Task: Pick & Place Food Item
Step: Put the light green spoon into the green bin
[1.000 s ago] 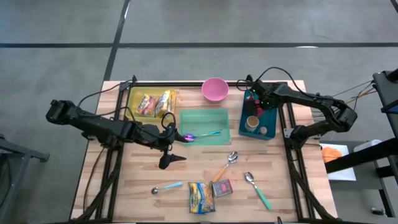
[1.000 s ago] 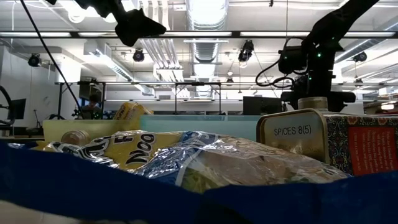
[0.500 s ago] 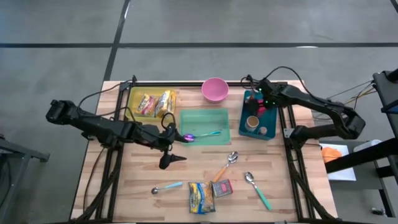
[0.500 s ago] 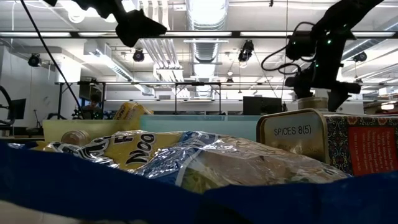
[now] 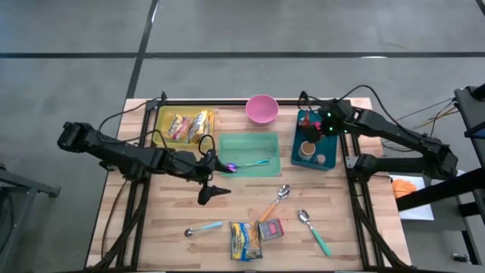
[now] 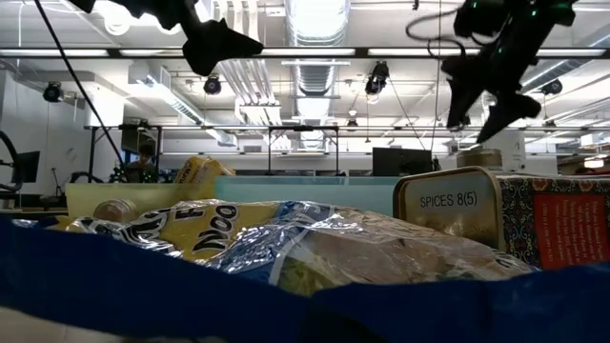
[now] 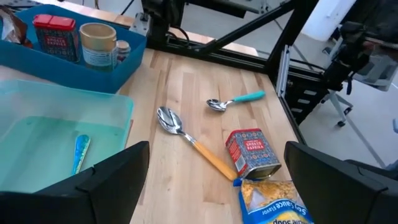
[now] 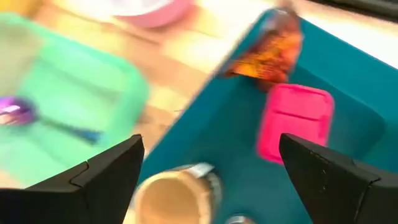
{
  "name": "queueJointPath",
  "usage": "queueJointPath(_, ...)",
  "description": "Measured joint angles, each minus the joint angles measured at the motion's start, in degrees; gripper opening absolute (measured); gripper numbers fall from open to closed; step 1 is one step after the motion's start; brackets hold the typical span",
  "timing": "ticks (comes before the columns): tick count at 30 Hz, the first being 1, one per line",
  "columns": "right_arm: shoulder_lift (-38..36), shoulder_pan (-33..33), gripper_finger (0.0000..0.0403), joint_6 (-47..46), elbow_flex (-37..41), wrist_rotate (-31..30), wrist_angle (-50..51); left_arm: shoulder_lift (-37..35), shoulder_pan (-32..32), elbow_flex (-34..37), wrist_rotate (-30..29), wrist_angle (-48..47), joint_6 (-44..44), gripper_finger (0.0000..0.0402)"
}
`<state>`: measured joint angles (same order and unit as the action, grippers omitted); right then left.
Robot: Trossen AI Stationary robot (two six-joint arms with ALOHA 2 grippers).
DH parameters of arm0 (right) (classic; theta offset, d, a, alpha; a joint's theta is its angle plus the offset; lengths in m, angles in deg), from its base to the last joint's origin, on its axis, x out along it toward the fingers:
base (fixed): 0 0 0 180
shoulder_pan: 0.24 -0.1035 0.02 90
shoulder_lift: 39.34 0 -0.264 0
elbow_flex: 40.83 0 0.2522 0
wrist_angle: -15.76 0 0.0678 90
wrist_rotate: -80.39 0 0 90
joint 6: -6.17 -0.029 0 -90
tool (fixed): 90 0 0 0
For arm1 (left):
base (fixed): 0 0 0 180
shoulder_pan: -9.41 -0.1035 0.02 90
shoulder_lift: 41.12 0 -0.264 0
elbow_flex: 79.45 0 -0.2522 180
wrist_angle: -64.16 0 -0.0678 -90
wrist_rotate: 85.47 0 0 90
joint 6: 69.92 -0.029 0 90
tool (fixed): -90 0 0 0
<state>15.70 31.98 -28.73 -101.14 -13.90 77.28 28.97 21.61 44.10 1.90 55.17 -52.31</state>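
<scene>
Above the blue bin's [image 5: 330, 155] inner wall hangs the open, empty right hand [image 5: 310, 128]; left hand [image 5: 214, 191] open.

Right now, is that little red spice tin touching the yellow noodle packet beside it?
Touching. In the left wrist view the spice tin lies tipped with its metal end against the noodle packet; no gap shows between them.

Grey floor [image 5: 76, 30] crossed by dark seams surrounds the pale wood tabletop [image 5: 227, 208]. Beyond it lies a large workshop: white ceiling with long strip lights [image 6: 315, 52], hanging cameras [image 6: 378, 78], pipes and cables, and dark monitors [image 6: 400, 160] on distant desks.
</scene>
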Motion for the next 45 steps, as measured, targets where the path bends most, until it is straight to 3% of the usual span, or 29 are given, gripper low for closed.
queueJointPath(7, -0.13, -12.05, 0.0370, -1.05, -6.22, -0.87, 4.46, -0.62, 0.02, 0.00, 0.02, -3.29, 0.02, 0.0379)
queueJointPath(12, 2.32, -22.12, 0.0370, -10.48, -10.71, -7.21, 15.67, -0.64, 0.02, 0.00, -0.50, -3.17, 0.02, 0.0379)
queueJointPath(16, 4.93, -30.89, 0.0370, -20.03, -11.43, -7.79, 20.52, -0.64, 0.02, 0.00, -0.83, -3.14, 0.04, 0.0379)
queueJointPath(23, 11.33, -46.61, 0.0370, -33.85, -10.94, -6.02, 21.04, -0.68, 0.02, 0.00, -0.84, -3.14, 0.04, 0.0379)
queueJointPath(35, 25.51, -67.18, 0.0370, -53.88, -13.78, -2.40, 20.63, -0.68, 0.02, -0.02, -0.83, -3.34, 0.28, 0.0379)
queueJointPath(39, 30.91, -72.43, 0.0370, -60.26, -16.95, -1.93, 20.35, -0.68, 0.02, -0.02, -0.83, -3.34, 0.32, 0.0379)
queueJointPath(45, 40.23, -75.91, 0.0370, -62.50, -22.60, -0.53, 18.91, -0.68, 0.02, -0.02, -0.83, -3.34, 0.43, 0.0379)
